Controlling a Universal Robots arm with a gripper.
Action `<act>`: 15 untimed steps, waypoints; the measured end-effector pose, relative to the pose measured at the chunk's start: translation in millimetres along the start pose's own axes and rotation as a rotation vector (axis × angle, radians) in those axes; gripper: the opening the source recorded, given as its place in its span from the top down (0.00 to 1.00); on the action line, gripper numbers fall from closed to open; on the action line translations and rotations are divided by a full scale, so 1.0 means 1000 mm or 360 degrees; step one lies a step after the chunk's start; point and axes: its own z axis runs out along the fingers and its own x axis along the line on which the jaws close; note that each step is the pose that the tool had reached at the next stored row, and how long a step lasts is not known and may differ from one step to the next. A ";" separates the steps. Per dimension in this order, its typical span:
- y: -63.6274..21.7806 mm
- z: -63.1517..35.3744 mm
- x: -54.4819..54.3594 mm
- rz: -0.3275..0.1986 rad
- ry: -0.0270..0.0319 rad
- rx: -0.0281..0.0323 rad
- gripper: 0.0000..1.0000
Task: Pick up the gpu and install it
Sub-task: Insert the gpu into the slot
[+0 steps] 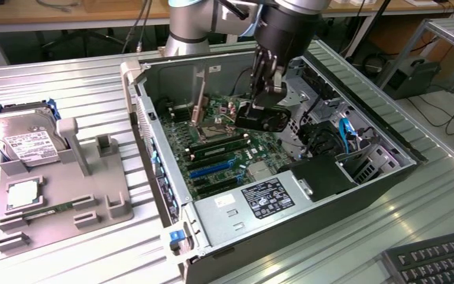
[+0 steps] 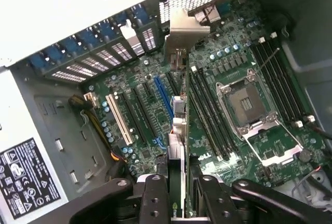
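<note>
The gpu (image 2: 178, 130) is a thin dark card seen edge-on, running from my fingers to its silvery-tan bracket (image 2: 182, 29) near the case's rear slot openings. My gripper (image 2: 176, 195) is shut on the card's near end, one black finger (image 2: 154, 199) on each side. The card hangs over the motherboard (image 2: 145, 146), just beside the blue expansion slot (image 2: 163, 97); I cannot tell whether it touches a slot. In the exterior view my gripper (image 1: 260, 121) is inside the open computer case (image 1: 385, 177), with the gpu's tan bracket (image 1: 201, 100) standing upright towards the exterior view's left.
An open CPU socket (image 2: 241, 105) and memory slots (image 2: 207, 110) lie beside the card. The power supply (image 1: 266, 198) fills the case's near end. A grey fixture (image 1: 93, 177) at the exterior view's left holds a hard drive (image 1: 26, 145). A keyboard (image 1: 440, 260) lies at the lower right.
</note>
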 end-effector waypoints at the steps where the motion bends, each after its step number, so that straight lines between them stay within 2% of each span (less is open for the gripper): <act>1: 0.0000 0.0000 0.000 -0.0021 -0.00008 0.00042 0.74; 3: 0.0000 0.0002 0.000 -0.0060 -0.00043 0.00131 0.74; 4: 0.0000 0.0000 0.000 -0.0093 -0.00098 0.00211 0.74; 5: 0.0000 0.0001 0.000 -0.0148 -0.00288 0.00204 0.74; 6: 0.0000 0.0001 0.000 -0.0172 -0.00391 0.00180 0.74; 8: 0.0000 0.0001 0.000 -0.0215 -0.00568 0.00130 0.74; 10: 0.0000 0.0001 0.000 -0.0254 -0.00686 0.00106 0.74; 12: -0.0001 0.0003 0.000 -0.0300 -0.00692 0.00134 0.74; 15: -0.0002 0.0016 0.000 -0.0381 -0.00643 0.00165 0.74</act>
